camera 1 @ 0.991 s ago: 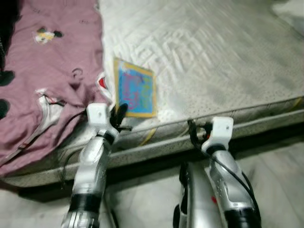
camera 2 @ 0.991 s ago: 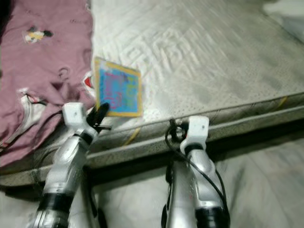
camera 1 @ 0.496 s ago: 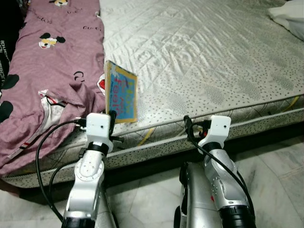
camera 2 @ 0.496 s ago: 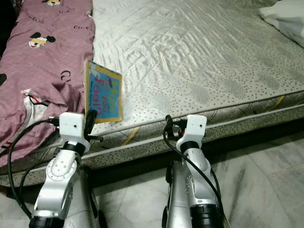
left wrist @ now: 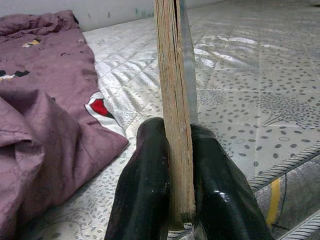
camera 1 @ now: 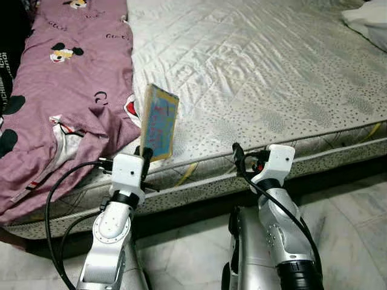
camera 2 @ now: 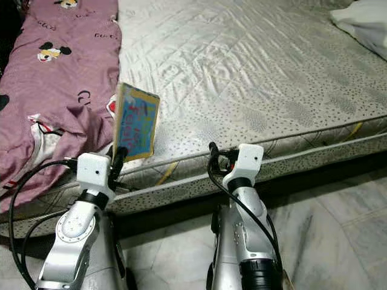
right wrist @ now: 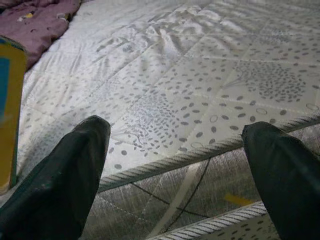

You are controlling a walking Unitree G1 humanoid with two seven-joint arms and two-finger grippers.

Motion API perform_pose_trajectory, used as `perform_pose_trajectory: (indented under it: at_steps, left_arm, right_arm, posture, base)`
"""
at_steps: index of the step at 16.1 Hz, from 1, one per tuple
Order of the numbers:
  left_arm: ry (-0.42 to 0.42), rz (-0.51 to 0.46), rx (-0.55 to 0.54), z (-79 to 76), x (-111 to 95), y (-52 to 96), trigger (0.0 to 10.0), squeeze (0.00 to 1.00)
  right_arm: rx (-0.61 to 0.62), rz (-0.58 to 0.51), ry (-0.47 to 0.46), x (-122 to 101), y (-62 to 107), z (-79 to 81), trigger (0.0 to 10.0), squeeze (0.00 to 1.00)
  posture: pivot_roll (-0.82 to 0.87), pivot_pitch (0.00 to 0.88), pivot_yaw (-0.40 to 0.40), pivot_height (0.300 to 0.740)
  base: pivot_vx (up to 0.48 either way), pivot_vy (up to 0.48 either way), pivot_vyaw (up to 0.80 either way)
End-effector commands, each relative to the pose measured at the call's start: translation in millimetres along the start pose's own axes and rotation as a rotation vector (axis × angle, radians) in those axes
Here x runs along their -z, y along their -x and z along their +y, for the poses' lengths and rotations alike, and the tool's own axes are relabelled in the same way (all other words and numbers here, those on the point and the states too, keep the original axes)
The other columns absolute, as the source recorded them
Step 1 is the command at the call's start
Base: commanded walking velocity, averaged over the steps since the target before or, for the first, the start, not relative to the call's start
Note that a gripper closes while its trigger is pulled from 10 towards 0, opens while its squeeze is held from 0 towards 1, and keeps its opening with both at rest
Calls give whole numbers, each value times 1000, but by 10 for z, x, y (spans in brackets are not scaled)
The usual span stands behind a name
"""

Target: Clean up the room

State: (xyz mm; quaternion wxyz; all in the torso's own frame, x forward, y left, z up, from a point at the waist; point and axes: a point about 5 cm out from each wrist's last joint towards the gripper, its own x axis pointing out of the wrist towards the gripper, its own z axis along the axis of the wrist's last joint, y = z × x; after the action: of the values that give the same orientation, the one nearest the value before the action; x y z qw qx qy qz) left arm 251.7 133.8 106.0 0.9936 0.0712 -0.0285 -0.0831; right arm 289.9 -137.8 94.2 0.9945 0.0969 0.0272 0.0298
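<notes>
A thin children's book (camera 1: 159, 122) with a yellow border and blue cover stands upright above the mattress edge, next to the purple blanket (camera 1: 66, 90). My left gripper (left wrist: 172, 210) is shut on its lower edge; in the left wrist view the book (left wrist: 172, 100) rises edge-on between the two black fingers (left wrist: 145, 190). My right gripper (right wrist: 180, 165) is open just short of the mattress edge, nothing between its fingers. The book's yellow edge (right wrist: 10, 110) also appears in the right wrist view.
The grey quilted mattress (camera 1: 260, 72) stretches ahead, its piped edge (camera 1: 326, 151) just in front of both arms. A white pillow (camera 1: 369, 21) lies at the far right. Pale marble floor (camera 1: 351, 223) is below. A black cable (camera 1: 57, 205) loops beside my left arm.
My left gripper has turned the book, already held up off the mattress, more edge-on, and raised it a little more in the last half second. The right arm has stayed put.
</notes>
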Motion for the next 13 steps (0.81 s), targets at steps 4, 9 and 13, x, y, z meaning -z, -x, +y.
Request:
perform_pose_trajectory:
  at_steps: [4, 9, 13]
  left_arm:
    - [-7, 54, 6, 39, 115, 55, 10000, 0]
    - [-2, 37, 45, -41, 92, 9, 10000, 0]
    - [-30, 36, 43, -35, 108, -7, 10000, 0]
  right_arm:
    - [-3, -33, -13, -66, -21, 18, 10000, 0]
    - [10, -43, -7, -82, -12, -11, 10000, 0]
    - [40, -19, 27, -25, 4, -52, 10000, 0]
  posture:
    - [20, 71, 19, 585]
    - [15, 65, 23, 645]
    - [19, 61, 23, 654]
  base:
    - [0, 0, 0]
    - [0, 0, 0]
    - [0, 0, 0]
